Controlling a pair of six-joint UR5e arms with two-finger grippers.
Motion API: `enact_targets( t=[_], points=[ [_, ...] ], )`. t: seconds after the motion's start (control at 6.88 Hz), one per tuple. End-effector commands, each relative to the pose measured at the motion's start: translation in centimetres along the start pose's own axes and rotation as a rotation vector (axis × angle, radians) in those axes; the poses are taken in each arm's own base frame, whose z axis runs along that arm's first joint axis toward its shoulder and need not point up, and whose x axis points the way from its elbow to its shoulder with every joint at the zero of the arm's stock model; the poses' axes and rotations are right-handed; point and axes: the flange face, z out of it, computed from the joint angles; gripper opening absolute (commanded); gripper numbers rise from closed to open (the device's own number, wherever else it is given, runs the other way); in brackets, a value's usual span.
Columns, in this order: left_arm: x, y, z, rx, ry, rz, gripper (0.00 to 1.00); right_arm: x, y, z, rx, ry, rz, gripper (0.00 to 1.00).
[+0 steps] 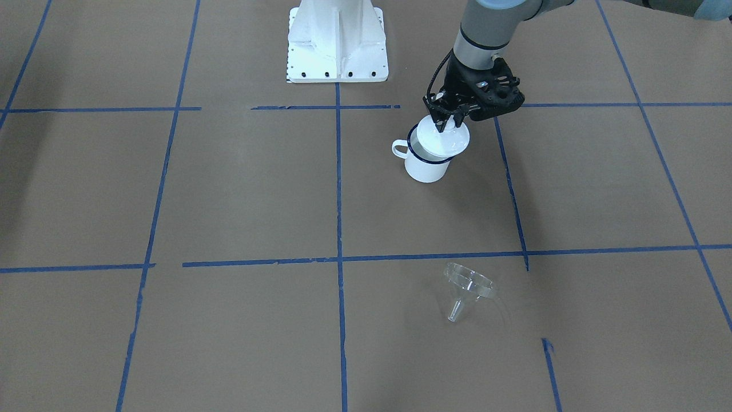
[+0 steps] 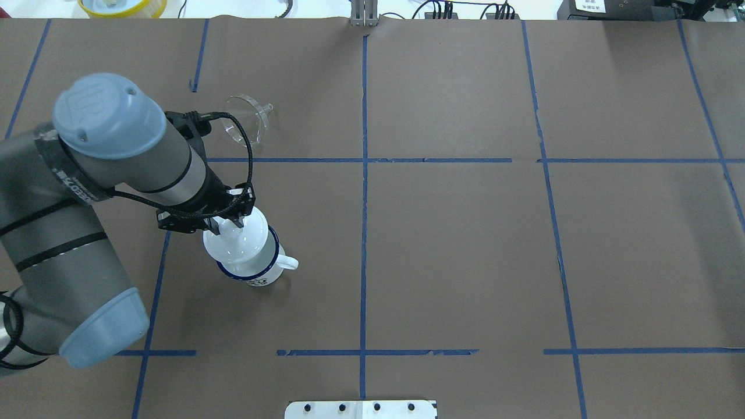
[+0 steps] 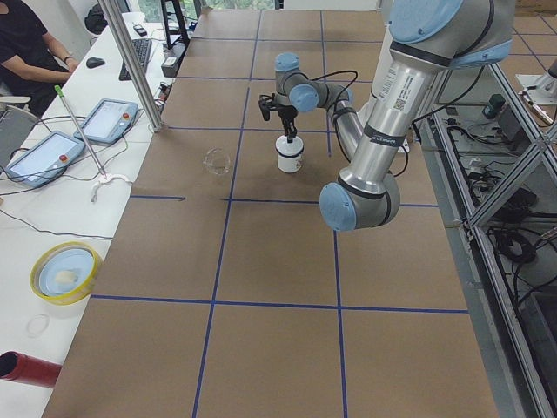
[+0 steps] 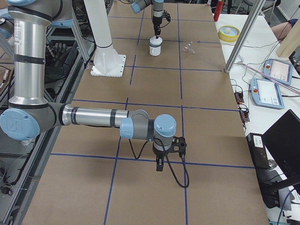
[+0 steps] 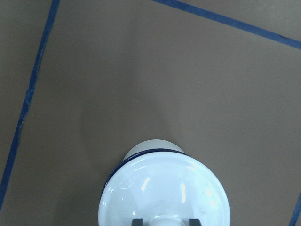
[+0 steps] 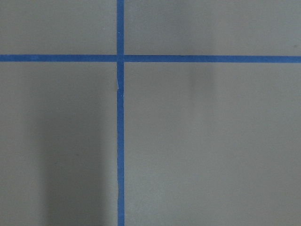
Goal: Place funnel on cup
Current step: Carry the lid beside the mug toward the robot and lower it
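Note:
The cup (image 1: 426, 169) is a white mug with a dark blue rim, standing upright with its handle out to one side. A white domed lid (image 1: 443, 137) sits above its mouth, off-centre, so part of the rim shows. My left gripper (image 1: 449, 119) is shut on the lid's knob; the lid (image 5: 164, 193) and the mug rim (image 5: 146, 151) fill the left wrist view's bottom. The clear funnel (image 1: 469, 286) lies on its side on the table, apart from the mug, also in the overhead view (image 2: 247, 119). My right gripper (image 4: 160, 166) hangs over bare table far away; I cannot tell whether it is open.
The white robot base (image 1: 337, 46) stands near the mug. A yellow bowl (image 3: 65, 272), a red cylinder (image 3: 26, 370), tablets and an operator are on the side bench beyond the funnel. Blue tape lines grid the brown table.

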Motion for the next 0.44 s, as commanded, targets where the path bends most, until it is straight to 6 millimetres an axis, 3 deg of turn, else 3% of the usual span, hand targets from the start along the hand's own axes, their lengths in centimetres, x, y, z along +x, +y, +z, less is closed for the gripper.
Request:
enact_targets(
  t=[0.0,0.29],
  points=[
    [-4.0,0.5,-2.9,0.019,-0.014,-0.017,0.00,0.0,0.0,0.0,0.001,0.000,-0.001,1.00],
    [-7.6,2.1,0.1,-0.027,-0.074,-0.011,0.00,0.0,0.0,0.0,-0.001,0.000,0.000,1.00]
  ],
)
